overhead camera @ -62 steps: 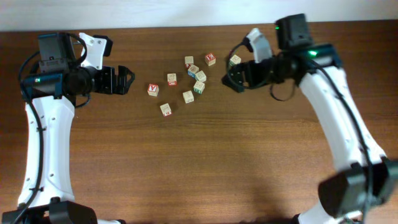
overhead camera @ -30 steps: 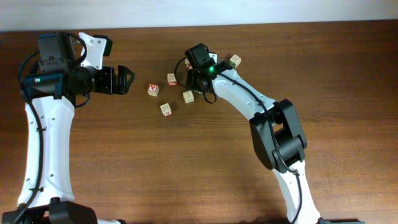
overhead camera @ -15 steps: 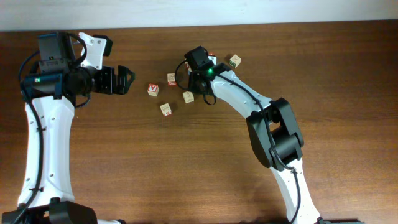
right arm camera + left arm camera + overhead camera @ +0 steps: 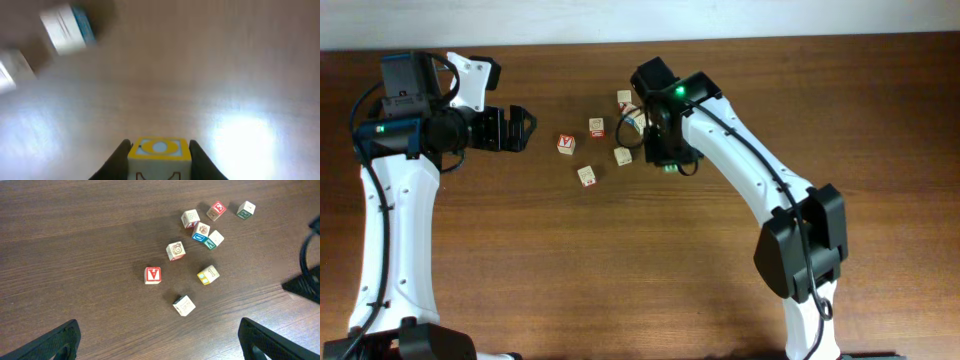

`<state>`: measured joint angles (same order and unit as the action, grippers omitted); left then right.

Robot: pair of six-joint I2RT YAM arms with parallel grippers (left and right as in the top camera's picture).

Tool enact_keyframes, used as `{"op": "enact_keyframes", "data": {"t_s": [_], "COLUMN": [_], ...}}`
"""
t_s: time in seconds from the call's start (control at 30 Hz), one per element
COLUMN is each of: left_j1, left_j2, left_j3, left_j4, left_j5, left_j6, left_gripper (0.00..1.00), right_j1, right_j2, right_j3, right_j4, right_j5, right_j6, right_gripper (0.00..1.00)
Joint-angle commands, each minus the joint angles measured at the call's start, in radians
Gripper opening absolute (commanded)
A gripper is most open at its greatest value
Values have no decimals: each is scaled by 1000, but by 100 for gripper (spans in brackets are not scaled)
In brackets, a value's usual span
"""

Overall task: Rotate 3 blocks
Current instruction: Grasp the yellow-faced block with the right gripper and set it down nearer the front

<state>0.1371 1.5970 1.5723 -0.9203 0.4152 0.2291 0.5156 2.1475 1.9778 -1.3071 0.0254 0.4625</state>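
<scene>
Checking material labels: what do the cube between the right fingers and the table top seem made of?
Held cube: probably pale bare wood, with a yellow painted or printed face; matte, though blurred. Table top: dark brown wood or wood-look laminate, with long grain lines and a slight sheen where light glares.

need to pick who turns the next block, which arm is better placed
Probably right. The right end effector grips a small wooden cube with a yellow face; the left end effector hangs open, off to the side of the scattered wooden letter cubes.

Dark brown wood-grain table (image 4: 620, 260); pale wall strip (image 4: 620, 20) along far edge; bright glare (image 4: 240, 135) on wood.
</scene>
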Motion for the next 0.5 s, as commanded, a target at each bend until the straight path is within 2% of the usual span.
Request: {"op": "enact_keyframes", "data": {"t_s": [0.0, 0.1, 0.2, 0.3, 0.33, 0.37, 0.47], "left_j1": [1, 1, 1, 1, 1, 1, 1], "left_j2": [1, 1, 1, 1, 1, 1, 1], "left_j3": [20, 20, 20, 20, 20, 20, 20], "left_j4": [1, 1, 0, 0, 0, 1, 1], "left_j5": [8, 8, 8, 8, 8, 8, 8], "left_j6": [11, 12, 12, 11, 11, 12, 12], "left_gripper": [99, 99, 99, 99, 99, 99, 99], "right_j1": [23, 29, 28, 27, 27, 27, 27], "right_j2": [6, 6, 6, 6, 6, 5, 5], "right_j3": [-84, -219, -339, -399, -399, -399, -393], "right_j4": [-34, 48, 166, 200, 198, 192, 178], "right_j5": [-48, -48, -51, -66, -71, -81, -105], "right_j6": [-6, 24, 51, 55, 55, 54, 38], "right_gripper": [8, 10, 22, 26, 33, 46, 62]}}
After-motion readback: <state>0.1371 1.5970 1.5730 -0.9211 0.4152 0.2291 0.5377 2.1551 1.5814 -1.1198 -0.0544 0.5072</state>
